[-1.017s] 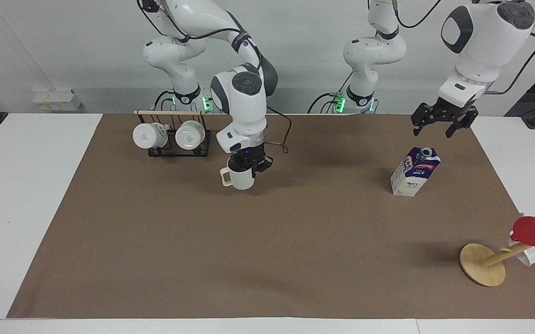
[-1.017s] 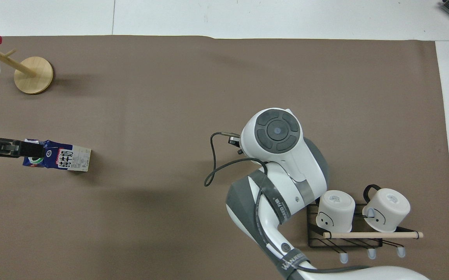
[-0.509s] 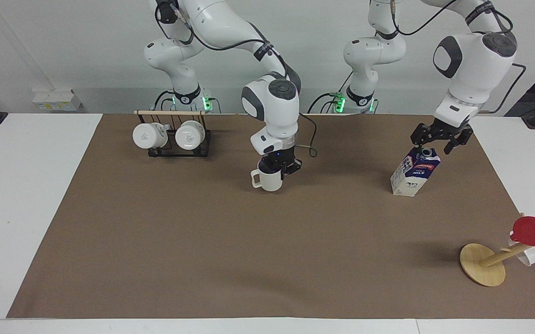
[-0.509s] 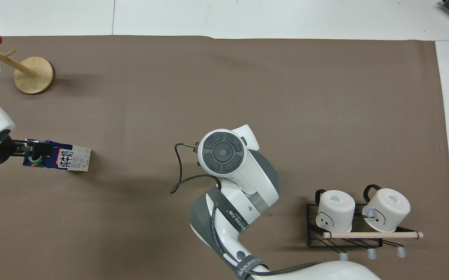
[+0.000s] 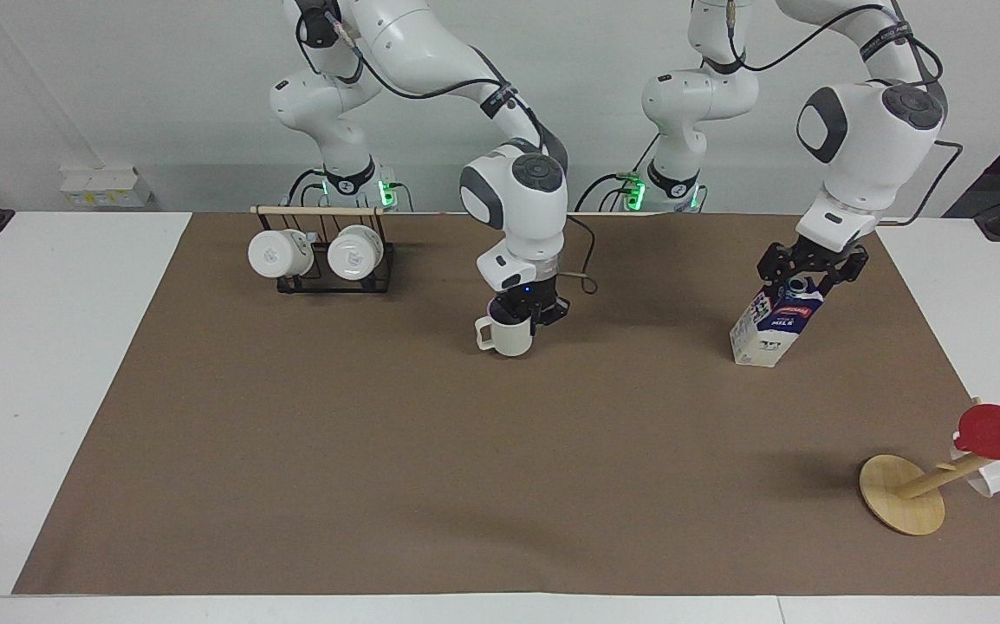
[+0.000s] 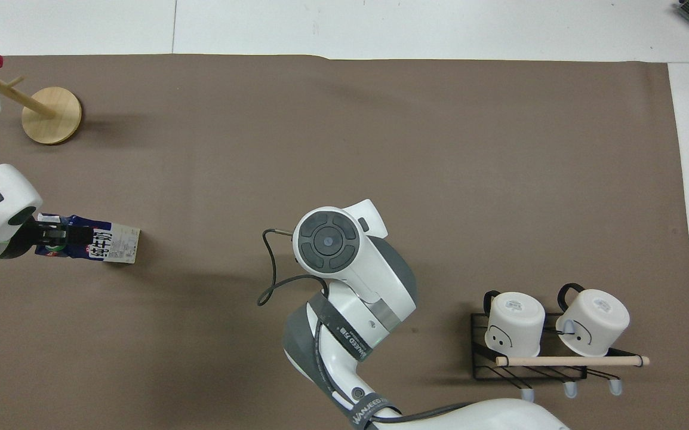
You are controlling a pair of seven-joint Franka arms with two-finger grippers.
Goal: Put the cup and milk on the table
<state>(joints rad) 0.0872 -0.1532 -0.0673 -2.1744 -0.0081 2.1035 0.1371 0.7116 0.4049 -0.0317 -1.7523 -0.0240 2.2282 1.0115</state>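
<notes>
Neither item looks set down for good: at frame centre the right gripper [image 5: 524,314] is clamped on the cup [image 5: 504,336], apparently just above the table [image 5: 292,451], while at right the left gripper [image 5: 803,279], jaws wide, straddles the standing milk [image 5: 773,322].

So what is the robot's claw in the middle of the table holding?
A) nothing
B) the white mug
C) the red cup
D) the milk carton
B: in the facing view the right claw is shut on the rim of the white mug, which sits at the brown sheet.
</notes>
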